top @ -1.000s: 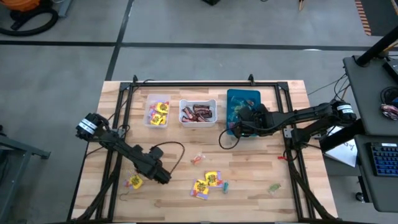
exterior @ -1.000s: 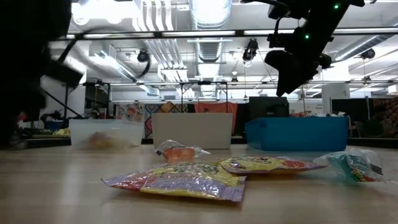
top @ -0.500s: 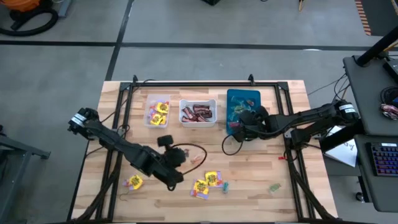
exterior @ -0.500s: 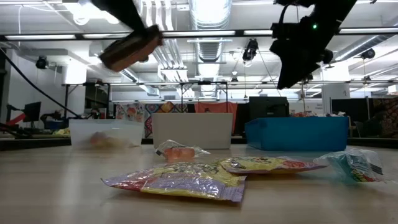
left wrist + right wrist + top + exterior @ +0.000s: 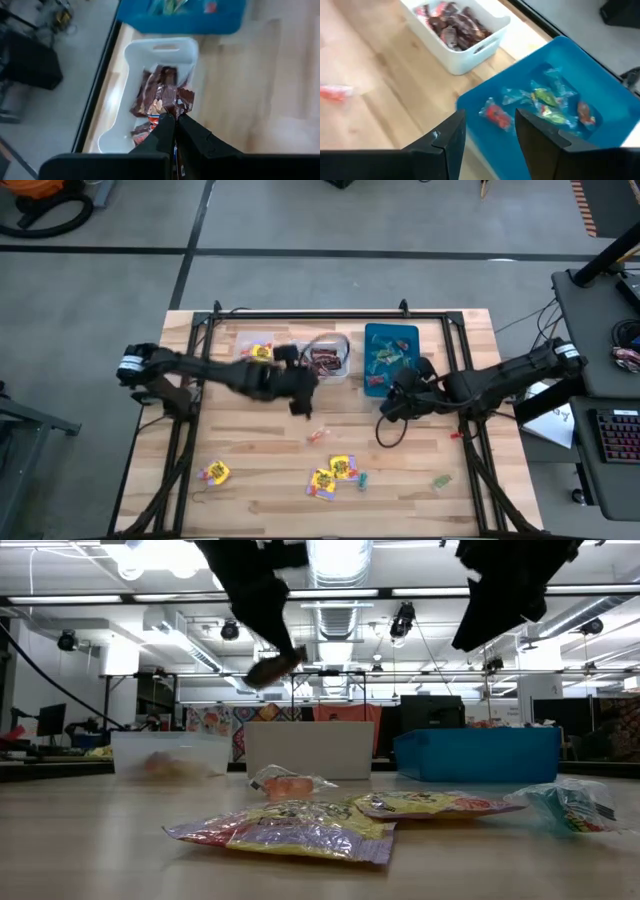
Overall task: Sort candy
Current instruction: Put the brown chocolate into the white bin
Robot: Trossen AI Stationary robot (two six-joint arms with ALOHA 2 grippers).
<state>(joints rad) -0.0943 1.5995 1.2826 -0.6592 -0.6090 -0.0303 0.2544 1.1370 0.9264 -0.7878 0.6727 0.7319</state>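
**A robotics lab in an industrial hall**

The place looked like a robotics lab or workshop. A wooden table [image 5: 400, 470] with a black metal frame [image 5: 330, 314] stood on a bare grey concrete floor [image 5: 300, 220]. Beside it was a desk with a keyboard [image 5: 618, 435]. Overhead ran exposed ducts [image 5: 335, 560] and strip lights [image 5: 160, 555], with colourful panels [image 5: 215, 722] along the far wall.
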